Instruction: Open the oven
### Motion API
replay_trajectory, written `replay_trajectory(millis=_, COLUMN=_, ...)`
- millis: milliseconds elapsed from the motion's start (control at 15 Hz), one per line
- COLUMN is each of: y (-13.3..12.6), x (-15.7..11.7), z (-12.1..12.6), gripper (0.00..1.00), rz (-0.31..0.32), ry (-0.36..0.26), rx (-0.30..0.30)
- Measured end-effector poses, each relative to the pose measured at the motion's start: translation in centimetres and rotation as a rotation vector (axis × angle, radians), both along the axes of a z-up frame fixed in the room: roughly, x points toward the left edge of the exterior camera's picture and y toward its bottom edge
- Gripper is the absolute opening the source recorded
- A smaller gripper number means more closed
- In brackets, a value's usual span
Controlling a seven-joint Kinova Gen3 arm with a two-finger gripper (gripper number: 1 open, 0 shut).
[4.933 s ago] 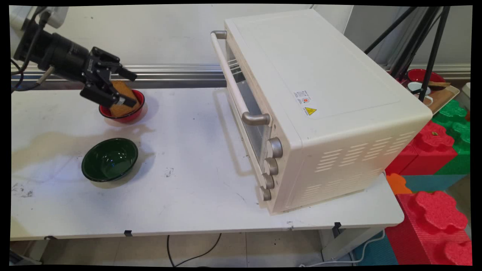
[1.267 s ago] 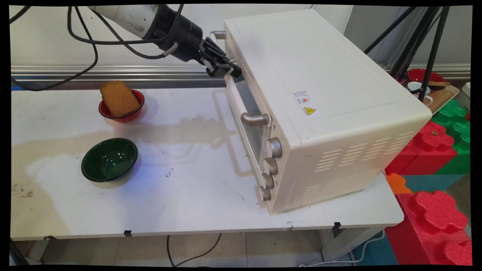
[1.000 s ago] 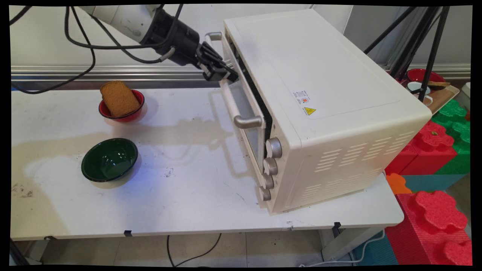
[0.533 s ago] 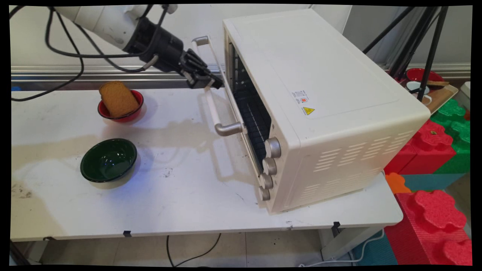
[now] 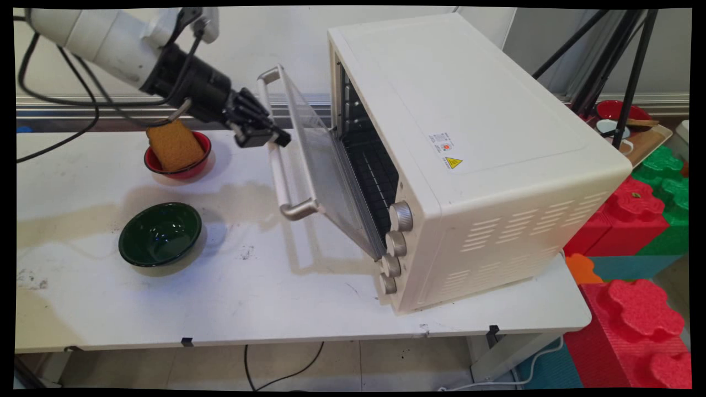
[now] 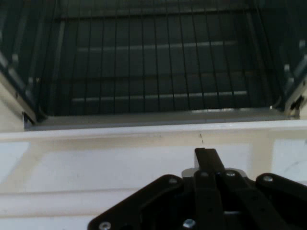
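The white table (image 5: 265, 309) carries a large cream toaster oven (image 5: 469, 138) that fills its right half, from the far edge nearly to the near edge, with its front turned toward the table's middle. Four round knobs (image 5: 396, 243) run down the near end of that front. The oven's glass door (image 5: 322, 160) hangs partly open — hinged at the bottom, its top tilted out over the middle of the table — and the dark wire rack (image 5: 375, 171) shows in the gap; in the hand view the rack (image 6: 153, 62) spreads across the upper part of the picture, beyond the door's pale top edge.

Along the door's top runs a cream bar handle (image 5: 277, 160) on two metal brackets. The black gripper (image 5: 263, 137) reaches in from the upper left and is hooked, shut, over this handle near its middle; in the hand view the gripper (image 6: 207, 160) lies over the pale bar (image 6: 110, 170) with one finger (image 6: 206, 157) pressed down across it.

Near the table's left edge, toward the middle, a dark green bowl (image 5: 160, 233) stands upright, well apart from the oven. Behind it, close to the far edge, is a smaller red bowl (image 5: 179, 157) — a brown slice of bread (image 5: 174, 144) leans in it, sticking up over the rim, just beside the arm's black wrist.
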State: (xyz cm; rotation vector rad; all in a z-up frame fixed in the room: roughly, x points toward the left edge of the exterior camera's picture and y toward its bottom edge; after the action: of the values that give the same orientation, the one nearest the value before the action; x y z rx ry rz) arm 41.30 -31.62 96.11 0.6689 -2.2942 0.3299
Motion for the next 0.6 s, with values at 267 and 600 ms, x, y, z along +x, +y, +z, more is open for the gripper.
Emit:
replay_trajectory(millis=267, y=1.3, x=1.8, z=-1.3, gripper=0.00, rz=-0.003, ry=-0.025, rx=0.011)
replay_trajectory(millis=600, y=2.5, x=3.2, z=-3.2, gripper=0.00, rz=-0.015, ry=-0.055, rx=0.033)
